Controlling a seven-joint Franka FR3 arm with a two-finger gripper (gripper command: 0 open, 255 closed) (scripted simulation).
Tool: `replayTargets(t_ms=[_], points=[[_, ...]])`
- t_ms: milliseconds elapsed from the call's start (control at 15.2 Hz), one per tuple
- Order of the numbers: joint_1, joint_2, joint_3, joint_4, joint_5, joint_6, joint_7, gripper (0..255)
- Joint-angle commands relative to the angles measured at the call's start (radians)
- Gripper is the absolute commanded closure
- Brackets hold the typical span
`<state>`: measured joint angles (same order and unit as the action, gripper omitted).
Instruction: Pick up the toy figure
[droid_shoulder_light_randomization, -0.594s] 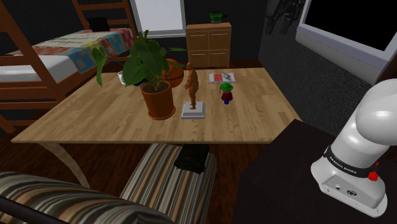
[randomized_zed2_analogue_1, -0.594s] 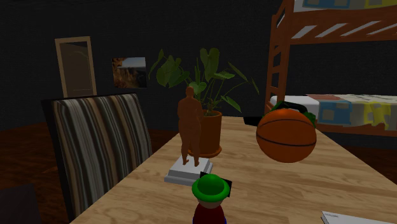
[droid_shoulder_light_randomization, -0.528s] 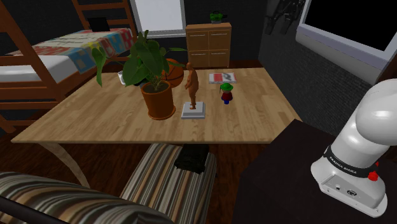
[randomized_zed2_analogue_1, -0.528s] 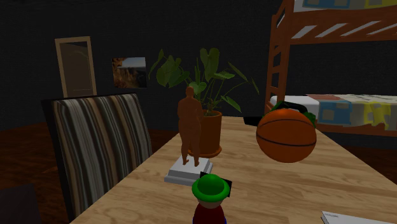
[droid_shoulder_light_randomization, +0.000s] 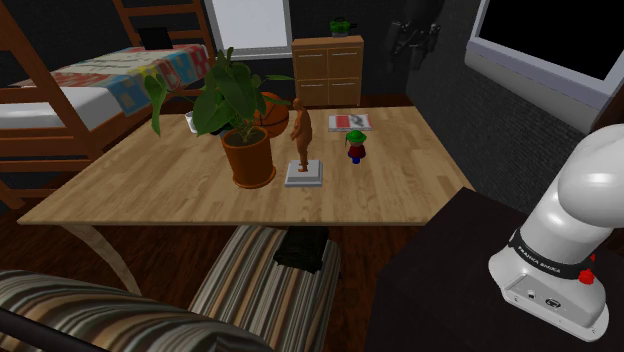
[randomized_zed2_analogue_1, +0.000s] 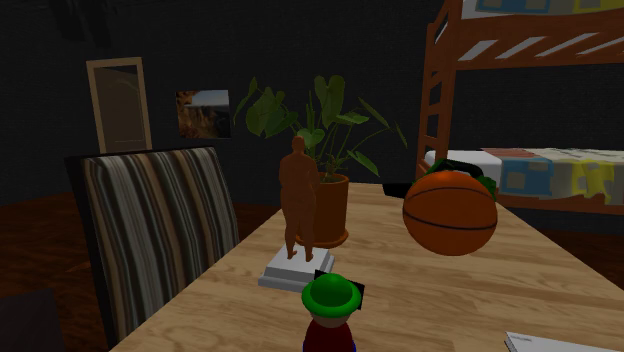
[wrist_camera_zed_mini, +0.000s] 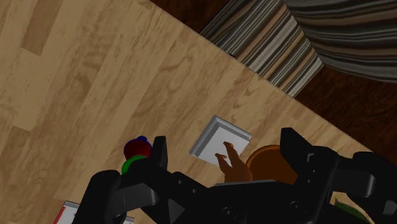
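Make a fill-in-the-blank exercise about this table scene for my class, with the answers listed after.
The toy figure wears a ___ hat.
The brown statue stands on a ___ base.
In the shoulder view, the potted plant stands to the statue's ___.
The gripper is ___, holding nothing.
Answers: green; white; left; open

The white arm (droid_shoulder_light_randomization: 575, 205) rises at the shoulder view's lower right edge. The black gripper (droid_shoulder_light_randomization: 415, 35) hangs near that frame's top edge, right of centre. Its fingers (wrist_camera_zed_mini: 159, 156) stand well apart, clasping nothing.
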<state>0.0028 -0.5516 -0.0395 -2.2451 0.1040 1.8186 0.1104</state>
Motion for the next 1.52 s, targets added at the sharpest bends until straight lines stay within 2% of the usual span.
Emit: replayTargets(t_ms=[0,726,1452], points=[[-0.006,0.072,-0.001,0.019,-0.003,0.043,0.008,0],[-0.034,0.475,-0.020,0.204,-0.016,0.202,0.055,0],[-0.068,0.897,-0.050,0.527,-0.010,0.241,0.099,0]])
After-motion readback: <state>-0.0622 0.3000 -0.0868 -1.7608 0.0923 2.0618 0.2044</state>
